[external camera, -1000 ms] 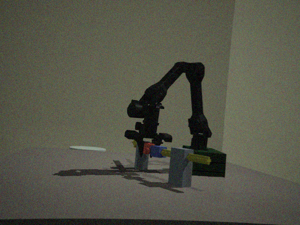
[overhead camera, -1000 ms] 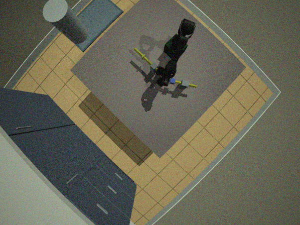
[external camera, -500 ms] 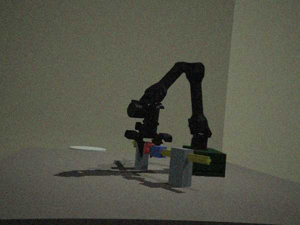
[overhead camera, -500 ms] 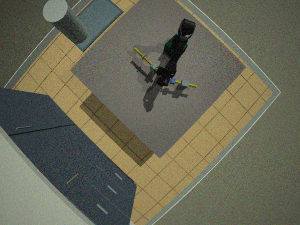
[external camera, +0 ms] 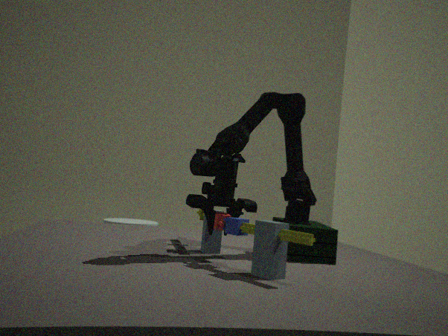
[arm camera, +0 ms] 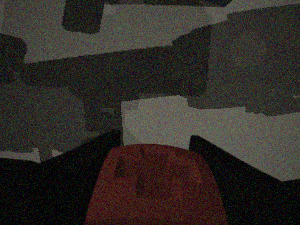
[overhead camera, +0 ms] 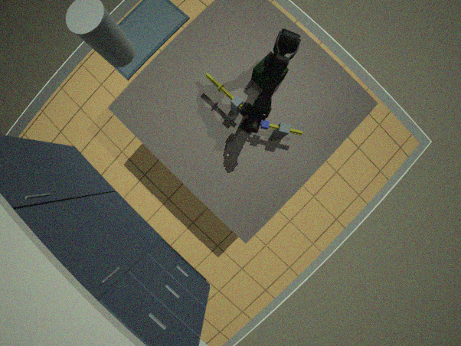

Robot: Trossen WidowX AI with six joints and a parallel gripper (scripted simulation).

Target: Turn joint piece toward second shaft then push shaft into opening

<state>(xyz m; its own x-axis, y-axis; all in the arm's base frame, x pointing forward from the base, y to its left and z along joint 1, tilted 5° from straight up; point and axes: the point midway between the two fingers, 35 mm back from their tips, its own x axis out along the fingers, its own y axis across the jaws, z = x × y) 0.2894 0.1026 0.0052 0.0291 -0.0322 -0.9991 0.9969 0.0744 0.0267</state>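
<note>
My gripper (external camera: pixel 218 231) (arm camera: pixel 155 140) is shut on the red joint piece (external camera: pixel 222 221) (arm camera: pixel 157 186), which fills the space between the fingers in the wrist view. The piece sits at the blue end part (overhead camera: pixel 265 124) (external camera: pixel 237 226) of the first yellow shaft (overhead camera: pixel 295 132) (external camera: pixel 296 237), held in a grey block (overhead camera: pixel 284 129) (external camera: pixel 271 249). The second yellow shaft (overhead camera: pixel 226 92) (external camera: pixel 201 214), with a collar, passes through the other grey block (overhead camera: pixel 237 102) (external camera: pixel 211 241); its near end lies close to the gripper. The arm hides the piece in the top view, and its opening cannot be made out.
The arm stands on a dark green box (external camera: pixel 314 243) behind the first shaft's block. A white disc (external camera: pixel 130 221) shows at the far left in the exterior view. A grey cylinder (overhead camera: pixel 111 42) and dark blue cabinets (overhead camera: pixel 96 230) are outside the grey surface.
</note>
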